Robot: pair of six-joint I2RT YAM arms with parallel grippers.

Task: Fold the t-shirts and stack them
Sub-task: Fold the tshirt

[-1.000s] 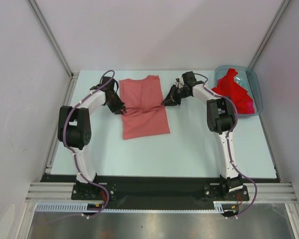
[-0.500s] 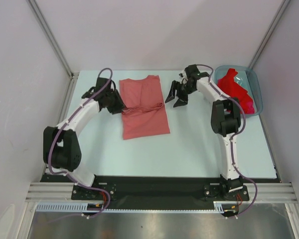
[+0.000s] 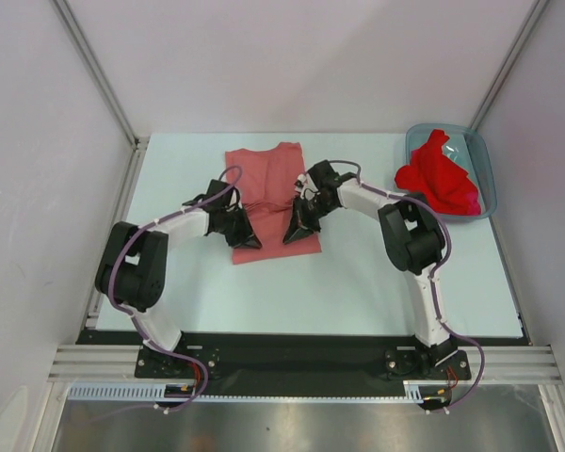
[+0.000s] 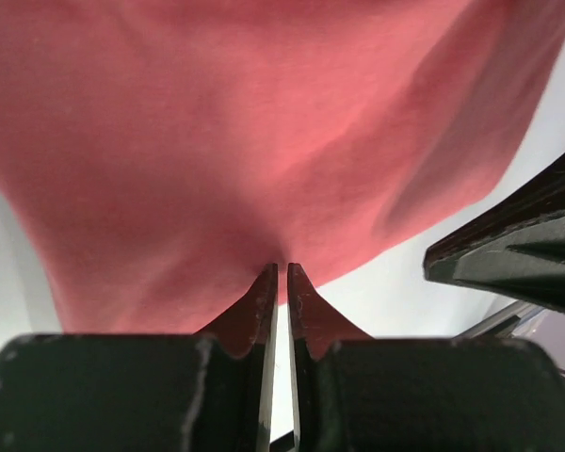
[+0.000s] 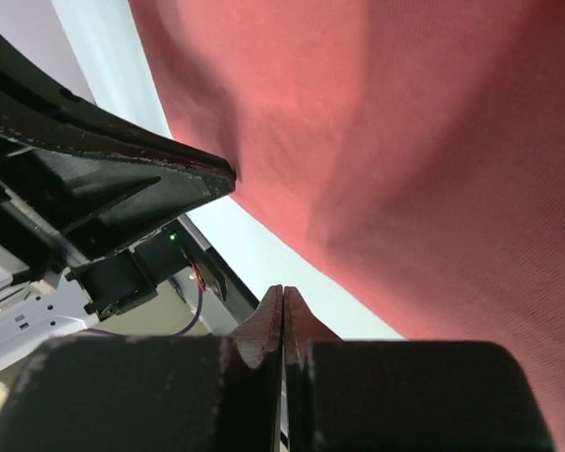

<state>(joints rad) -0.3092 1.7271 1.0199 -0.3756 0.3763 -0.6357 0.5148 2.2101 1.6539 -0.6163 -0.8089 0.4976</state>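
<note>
Salmon-pink t-shirt [image 3: 266,179] flat on pale table [image 3: 358,282], centre toward 12 o'clock, left gripper [image 3: 250,241] closed just above its near hem at 7 o'clock, right gripper [image 3: 293,235] closed over shirt's lower middle, cloth caught or not unclear, red t-shirts [image 3: 438,174] heaped in translucent bin [image 3: 485,160] at 2 o'clock.

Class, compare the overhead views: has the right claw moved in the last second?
Yes. The right claw moved left and nearer, away from the bin, toward the pink shirt's near hem.
</note>
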